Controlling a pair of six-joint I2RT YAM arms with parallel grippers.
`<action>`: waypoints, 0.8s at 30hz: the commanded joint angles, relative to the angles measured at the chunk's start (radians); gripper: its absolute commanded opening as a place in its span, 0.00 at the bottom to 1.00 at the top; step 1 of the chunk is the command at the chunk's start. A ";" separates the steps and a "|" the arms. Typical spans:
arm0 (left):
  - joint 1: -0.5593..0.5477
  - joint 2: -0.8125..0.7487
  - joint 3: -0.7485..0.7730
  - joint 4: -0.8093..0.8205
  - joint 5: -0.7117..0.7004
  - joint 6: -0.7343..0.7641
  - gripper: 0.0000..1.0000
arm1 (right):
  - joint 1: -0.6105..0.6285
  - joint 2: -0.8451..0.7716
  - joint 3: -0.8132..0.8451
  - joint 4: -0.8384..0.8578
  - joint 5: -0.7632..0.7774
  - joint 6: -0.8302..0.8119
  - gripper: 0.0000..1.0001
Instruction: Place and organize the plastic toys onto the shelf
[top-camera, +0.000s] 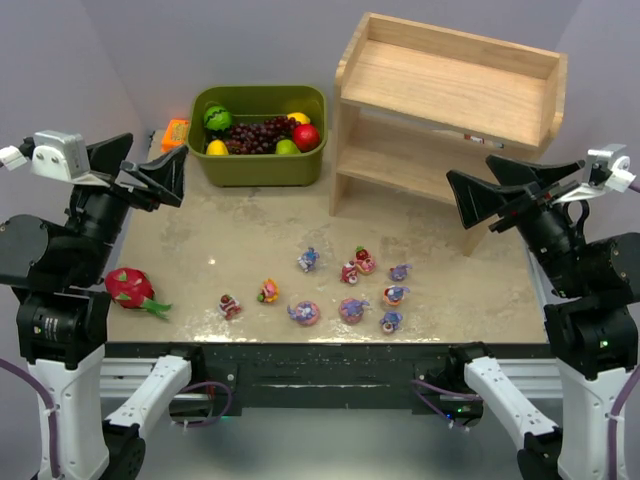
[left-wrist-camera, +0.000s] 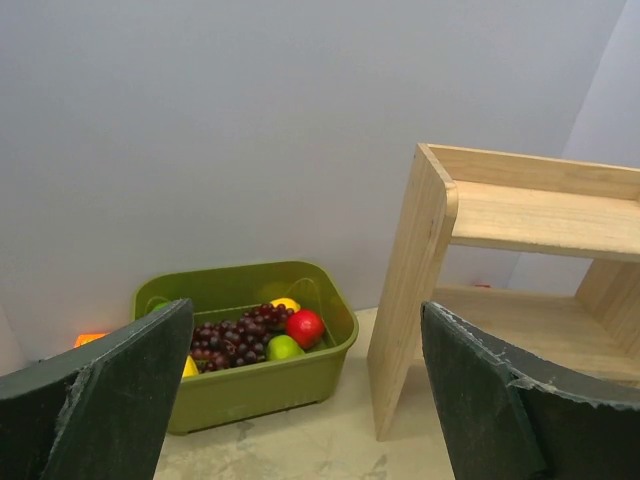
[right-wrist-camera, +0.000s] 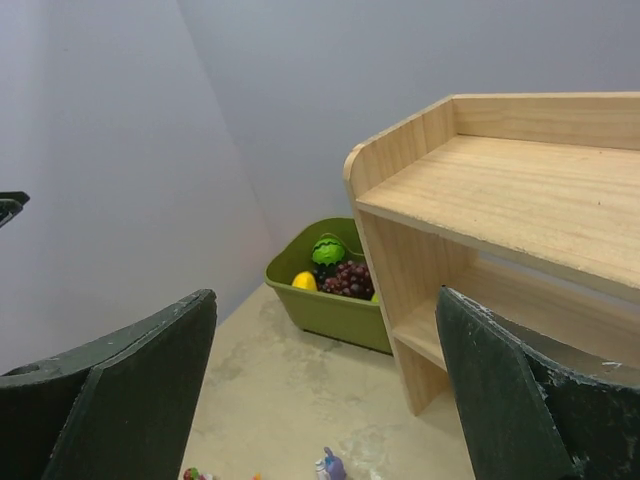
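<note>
Top external view showed a mottled beige bench (top-camera: 200, 240) against plain lilac-grey walls (top-camera: 150, 50). The plastic toys (top-camera: 353, 309) lay scattered at 6 o'clock on it, well apart from the smooth, pale wooden shelf (top-camera: 450, 90) at 1 o'clock, whose lower-tier sticker (top-camera: 478, 141) was too small to read. The left end effector (left-wrist-camera: 305, 308) and the right end effector (right-wrist-camera: 325, 294) both gaped wide, holding nothing.

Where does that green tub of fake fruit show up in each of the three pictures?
Top external: the green tub sits upper centre-left, by the back wall.
Left wrist: the green tub is lower left of centre.
Right wrist: the green tub is near the middle, slightly low.
Shared landmark: the wooden shelf stands just right of it in every view.
</note>
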 joint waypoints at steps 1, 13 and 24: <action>0.007 0.008 -0.040 -0.015 0.014 0.000 0.99 | -0.003 0.051 -0.013 -0.071 -0.051 0.000 0.95; 0.007 -0.186 -0.399 0.056 0.049 0.014 0.99 | -0.003 -0.046 -0.264 -0.106 -0.347 -0.017 0.91; 0.007 -0.190 -0.601 0.027 0.027 -0.091 0.99 | -0.005 -0.181 -0.612 -0.192 -0.276 0.027 0.90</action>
